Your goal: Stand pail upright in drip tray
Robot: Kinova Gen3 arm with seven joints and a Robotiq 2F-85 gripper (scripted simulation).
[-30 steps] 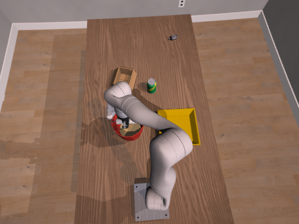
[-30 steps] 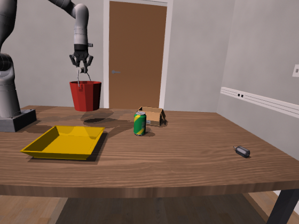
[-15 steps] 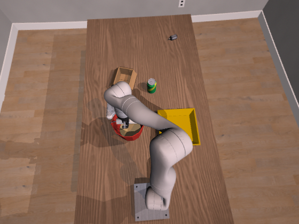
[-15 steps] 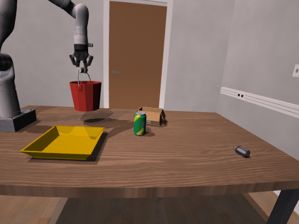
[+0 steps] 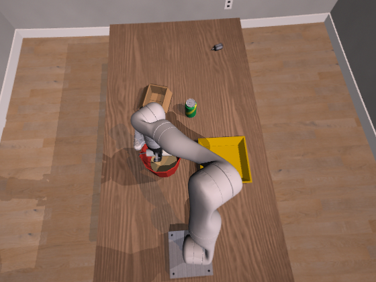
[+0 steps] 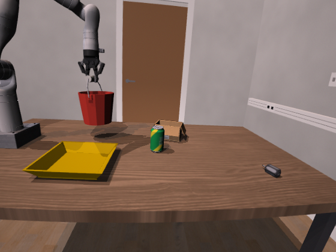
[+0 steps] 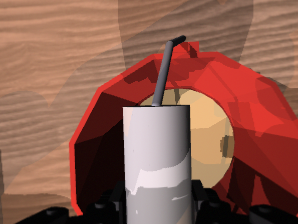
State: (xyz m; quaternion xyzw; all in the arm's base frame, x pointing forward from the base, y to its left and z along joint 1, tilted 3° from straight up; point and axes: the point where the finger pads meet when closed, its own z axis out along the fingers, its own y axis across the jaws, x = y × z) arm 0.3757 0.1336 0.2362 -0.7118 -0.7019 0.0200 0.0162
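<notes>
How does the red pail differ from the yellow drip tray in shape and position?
The red pail is tall and tapered; the yellow drip tray is shallow and square. The pail hangs in the air by its wire handle from the gripper; the tray lies flat on the wooden table. Both are open on top.
</notes>
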